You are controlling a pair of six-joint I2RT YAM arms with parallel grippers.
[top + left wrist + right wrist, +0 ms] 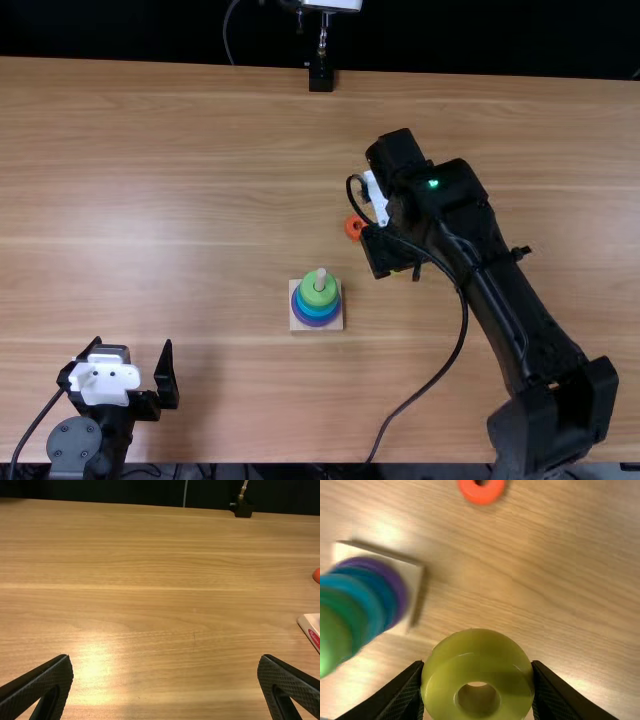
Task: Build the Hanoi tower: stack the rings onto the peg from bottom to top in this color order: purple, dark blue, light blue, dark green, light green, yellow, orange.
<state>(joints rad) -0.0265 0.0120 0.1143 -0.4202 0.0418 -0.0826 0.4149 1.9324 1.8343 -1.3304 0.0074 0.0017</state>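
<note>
Right gripper [390,256] has its fingers clamped on the yellow ring [438,680], mostly hidden from above, seemingly right of the stack [317,311]! Orange ring [352,227] farther, partly covered. Left gripper [133,348], near left: fingers wide apart.

Tbl [200,150] smooth wood, semi-gloss; yel. ring [440,680] shiny plastic.

My right arm [505,310]: black, chunky angular joints, small green light [433,184], white plate [378,199] on the left side, thin black cable [466,320] along it. My left arm [117,430]: black, white cover [105,380] with small dark dots, round grey disc [75,444], black cord [40,418] on the left. My left gripper [132,341]: black tapering fingers [42,682], finely textured. My right gripper [388,255]: black, ribbed fingers [406,695].
</note>
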